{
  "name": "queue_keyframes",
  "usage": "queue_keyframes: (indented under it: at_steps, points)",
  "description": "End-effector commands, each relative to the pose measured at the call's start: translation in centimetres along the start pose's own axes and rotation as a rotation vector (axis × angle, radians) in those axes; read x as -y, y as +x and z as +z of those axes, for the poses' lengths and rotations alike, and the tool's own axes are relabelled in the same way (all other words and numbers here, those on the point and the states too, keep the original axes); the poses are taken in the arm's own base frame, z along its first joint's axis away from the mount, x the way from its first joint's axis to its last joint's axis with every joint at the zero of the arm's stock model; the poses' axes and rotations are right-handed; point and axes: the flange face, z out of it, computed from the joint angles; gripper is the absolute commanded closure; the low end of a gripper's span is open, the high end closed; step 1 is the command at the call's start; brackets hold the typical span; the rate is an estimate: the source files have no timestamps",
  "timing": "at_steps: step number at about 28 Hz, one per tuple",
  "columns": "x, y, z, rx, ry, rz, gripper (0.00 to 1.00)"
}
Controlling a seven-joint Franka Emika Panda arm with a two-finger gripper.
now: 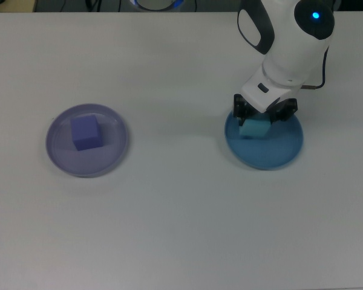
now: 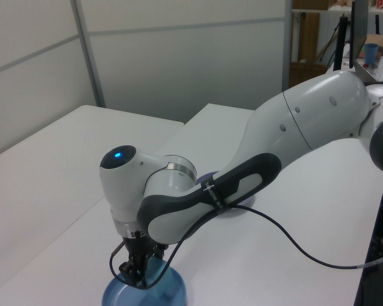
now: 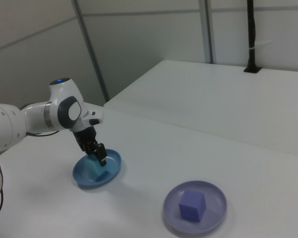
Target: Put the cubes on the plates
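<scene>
Gripper (image 1: 255, 124) grips turquoise cube (image 1: 254, 128) — above blue plate (image 1: 272, 154).

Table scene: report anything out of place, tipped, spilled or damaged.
Nothing stands out. The purple-blue cube sits flat in the lavender plate. The gripper holds the turquoise cube over the blue plate. Both plates lie flat on the white table, with no spills or damage visible.
</scene>
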Motion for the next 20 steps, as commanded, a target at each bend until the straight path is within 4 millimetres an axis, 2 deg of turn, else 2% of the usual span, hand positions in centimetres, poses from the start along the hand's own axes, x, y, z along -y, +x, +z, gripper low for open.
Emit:
queue_keyframes:
  at_steps: [1, 4, 6, 9, 10, 12, 15, 16, 20]
  points:
    - [-0.4, 0.1, -0.7, -0.015, -0.015, 0.002, 0.00]
    - [-0.6, 0.1, -1.6, -0.018, -0.009, 0.011, 0.00]
    - [-1.4, 0.1, -3.3, -0.026, -0.006, 0.030, 0.00]
    - [-2.5, -0.2, -4.7, -0.011, -0.023, 0.041, 0.00]
    - [-4.2, -0.2, -6.3, -0.007, -0.030, 0.063, 0.00]
    - [-6.6, 0.0, -8.2, -0.003, -0.033, 0.094, 0.00]
    - [-10.3, 0.0, -10.4, 0.022, -0.027, 0.105, 0.00]
    - [-12.7, -0.2, -12.2, 0.034, -0.020, 0.090, 0.00]
    - [-18.3, -1.3, -16.3, 0.049, -0.006, 0.075, 0.00]
